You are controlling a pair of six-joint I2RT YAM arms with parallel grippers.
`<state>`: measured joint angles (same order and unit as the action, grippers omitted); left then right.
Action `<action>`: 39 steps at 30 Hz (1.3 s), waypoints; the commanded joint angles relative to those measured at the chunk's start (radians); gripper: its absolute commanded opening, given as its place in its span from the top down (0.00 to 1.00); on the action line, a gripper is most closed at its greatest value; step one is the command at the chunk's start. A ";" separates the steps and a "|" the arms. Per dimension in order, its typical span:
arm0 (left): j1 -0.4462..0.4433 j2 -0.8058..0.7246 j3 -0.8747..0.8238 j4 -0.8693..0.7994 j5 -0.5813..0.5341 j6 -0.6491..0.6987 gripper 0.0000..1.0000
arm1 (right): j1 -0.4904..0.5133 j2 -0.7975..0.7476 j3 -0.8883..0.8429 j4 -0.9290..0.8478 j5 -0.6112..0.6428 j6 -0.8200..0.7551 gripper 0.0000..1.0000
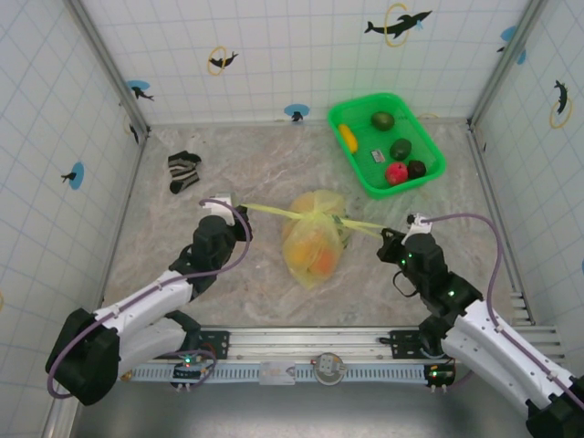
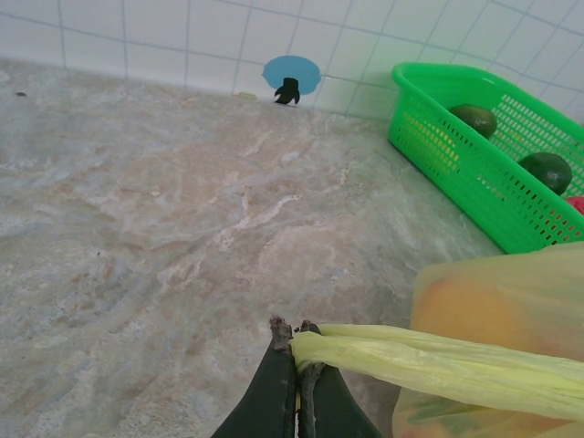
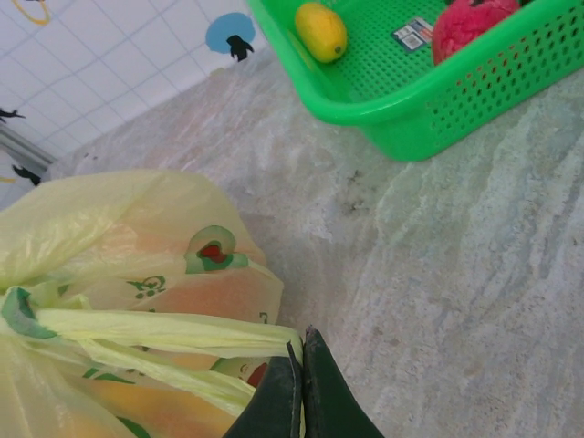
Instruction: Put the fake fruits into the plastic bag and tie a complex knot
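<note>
sock (image 1: 183, 171) overhead, print (image 3: 212, 249) on bag (image 3: 91, 210) close-up

A robot test cell in a lab is suggested by a marble-patterned table (image 1: 265, 164) boxed in left, right and far by white gridded walls (image 1: 274, 55) marked with dolphin stickers (image 1: 398, 22), and by robot arms (image 1: 146, 306) bolted to a metal rail (image 1: 301, 342) at the near edge.

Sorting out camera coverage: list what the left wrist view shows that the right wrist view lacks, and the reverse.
Left wrist: the left claw shut on one bag handle, and two dark green fruits in the green basket. Right wrist: the right claw shut on the other handle, a yellow fruit, a red fruit. Both: the plastic bag, the green basket, the marbled table.
</note>
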<state>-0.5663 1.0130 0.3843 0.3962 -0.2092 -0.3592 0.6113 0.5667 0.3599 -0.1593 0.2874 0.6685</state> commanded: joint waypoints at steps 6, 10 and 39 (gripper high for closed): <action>0.076 0.031 0.029 -0.101 0.097 -0.043 1.00 | -0.072 0.123 -0.027 0.079 0.001 -0.102 0.98; 0.067 0.021 0.080 -0.194 0.229 0.009 0.71 | -0.070 0.122 0.002 0.104 -0.050 -0.150 0.55; 0.450 0.161 -0.112 0.218 0.000 0.282 0.02 | -0.279 0.417 -0.114 0.700 0.118 -0.738 0.01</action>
<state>-0.1593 1.1450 0.3222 0.5415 -0.2821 0.0170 0.4026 0.9417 0.2790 0.4366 0.4099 -0.0937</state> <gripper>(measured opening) 0.976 0.993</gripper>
